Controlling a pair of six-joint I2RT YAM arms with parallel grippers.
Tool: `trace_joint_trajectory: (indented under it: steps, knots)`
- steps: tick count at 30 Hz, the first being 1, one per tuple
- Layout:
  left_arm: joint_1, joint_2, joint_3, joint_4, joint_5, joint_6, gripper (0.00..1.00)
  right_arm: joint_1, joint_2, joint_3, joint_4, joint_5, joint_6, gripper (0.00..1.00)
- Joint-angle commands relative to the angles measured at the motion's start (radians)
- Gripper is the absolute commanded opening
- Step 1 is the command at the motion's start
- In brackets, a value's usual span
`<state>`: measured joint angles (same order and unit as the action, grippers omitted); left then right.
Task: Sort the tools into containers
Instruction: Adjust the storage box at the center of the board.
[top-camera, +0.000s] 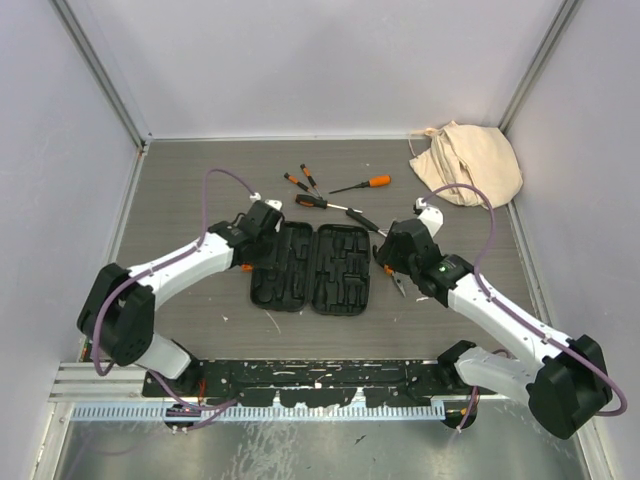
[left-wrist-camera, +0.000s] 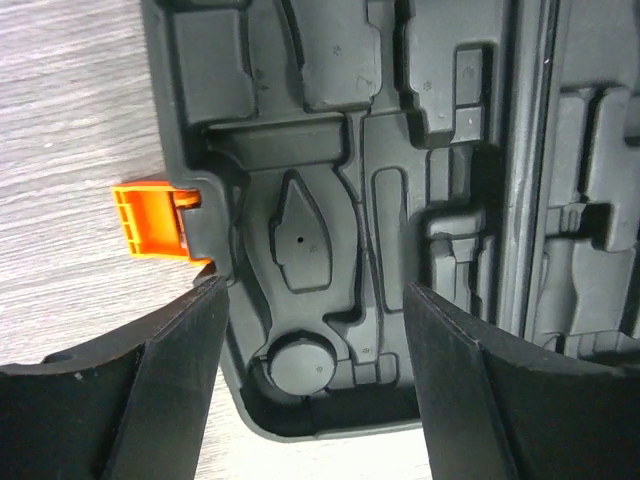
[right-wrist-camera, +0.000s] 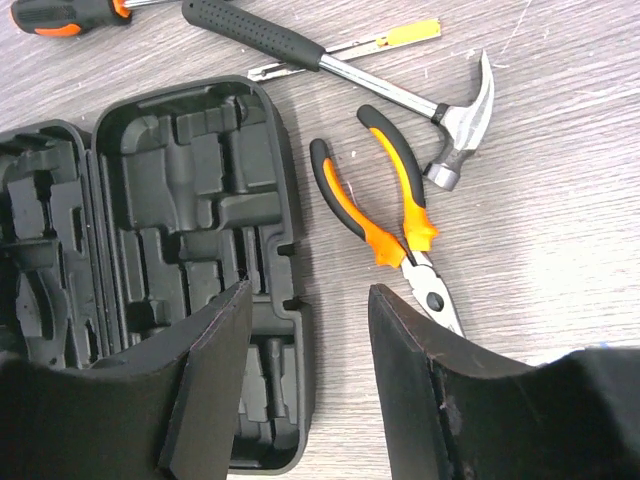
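- Black arm bases sit on a metal rail (top-camera: 320, 375) at the near edge of the grey wood-grain table (top-camera: 190, 180).
- Left gripper (left-wrist-camera: 315, 290) hangs over the left half of the tool case (top-camera: 310, 268). Its fingers are spread wide and grasp nothing. One finger sits at the case's outer rim, close by the orange latch (left-wrist-camera: 152, 218), and the other is over the moulded slots.
- Right gripper (right-wrist-camera: 310, 290) hovers at the case's right edge, its jaws parted with nothing gripped. One finger is over the slots and the other over bare table beside the pliers (right-wrist-camera: 385, 210).
- The tool case lies opened flat in the middle of the table between the two grippers, both moulded halves facing up.
- The pliers, with orange and black handles, rest just right of the case and do not touch it.
- A hammer (right-wrist-camera: 330, 65) with a black grip lies beyond them, its steel head just beside one pliers handle.
- A slim metal tool with a yellow end (right-wrist-camera: 400, 35) crosses the hammer's shaft.
- Four screwdrivers lie past the case, one with an all-orange handle (top-camera: 365, 184).
- A beige cloth bag (top-camera: 467, 163) is slumped in the far right corner.
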<state>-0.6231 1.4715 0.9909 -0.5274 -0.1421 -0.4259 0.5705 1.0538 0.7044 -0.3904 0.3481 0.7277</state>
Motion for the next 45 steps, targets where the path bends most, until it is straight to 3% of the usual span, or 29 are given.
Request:
trace_joint_trajectory:
  steps: [1,13,19,27,34,45]
  knots:
    - [-0.016,0.065,0.055,0.042,0.007,0.007,0.69,-0.018,-0.022,-0.014,-0.012,-0.013,-0.021,0.55]
    - [-0.018,0.212,0.115,-0.019,-0.093,-0.033,0.59,-0.021,-0.007,-0.037,-0.007,-0.05,-0.013,0.55]
    - [-0.018,0.22,0.106,-0.069,-0.196,-0.068,0.54,-0.021,0.002,-0.057,0.021,-0.085,0.0,0.55]
    - [-0.018,0.188,0.043,-0.094,-0.226,-0.161,0.45,-0.021,0.011,-0.057,0.032,-0.095,0.007,0.55]
    - [-0.018,0.174,0.005,-0.105,-0.217,-0.233,0.25,-0.021,0.021,-0.054,0.033,-0.105,0.006,0.55]
    - [-0.016,0.16,0.016,-0.208,-0.276,-0.428,0.07,-0.021,0.018,-0.062,0.036,-0.107,0.012,0.55]
